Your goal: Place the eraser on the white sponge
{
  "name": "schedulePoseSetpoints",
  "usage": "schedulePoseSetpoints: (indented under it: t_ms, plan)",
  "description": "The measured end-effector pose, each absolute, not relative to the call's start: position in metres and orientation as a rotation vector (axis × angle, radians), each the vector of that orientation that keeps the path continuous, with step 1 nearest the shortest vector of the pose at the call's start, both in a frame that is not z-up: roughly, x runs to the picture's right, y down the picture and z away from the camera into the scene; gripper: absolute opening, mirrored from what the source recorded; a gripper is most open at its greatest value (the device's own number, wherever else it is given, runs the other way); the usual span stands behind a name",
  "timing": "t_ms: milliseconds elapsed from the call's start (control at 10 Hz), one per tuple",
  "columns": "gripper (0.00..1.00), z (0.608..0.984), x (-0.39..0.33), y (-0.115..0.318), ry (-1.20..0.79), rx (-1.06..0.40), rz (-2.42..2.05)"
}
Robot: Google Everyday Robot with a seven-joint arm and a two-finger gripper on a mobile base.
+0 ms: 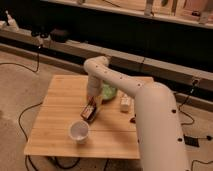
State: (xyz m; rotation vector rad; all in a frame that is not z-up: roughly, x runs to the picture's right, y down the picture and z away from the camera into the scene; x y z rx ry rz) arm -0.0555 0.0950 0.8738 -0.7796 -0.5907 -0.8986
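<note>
Camera view | gripper (pixel 93 101) over eraser (pixel 89 111) | eraser's long axis near-to-far.

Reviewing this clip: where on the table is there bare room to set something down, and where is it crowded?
Free: the table left of the arm, behind the cup, and its front-right strip. Crowded: the centre, where the hand hangs over the eraser, with the green bowl and white bottle alongside.
</note>
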Motion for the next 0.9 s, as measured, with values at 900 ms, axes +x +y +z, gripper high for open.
schedulePoseSetpoints:
  t_ms: [900]
  plan:
    - [0.80,0.8756,-0.0547,0.1013,-0.602,-0.799,-0.885]
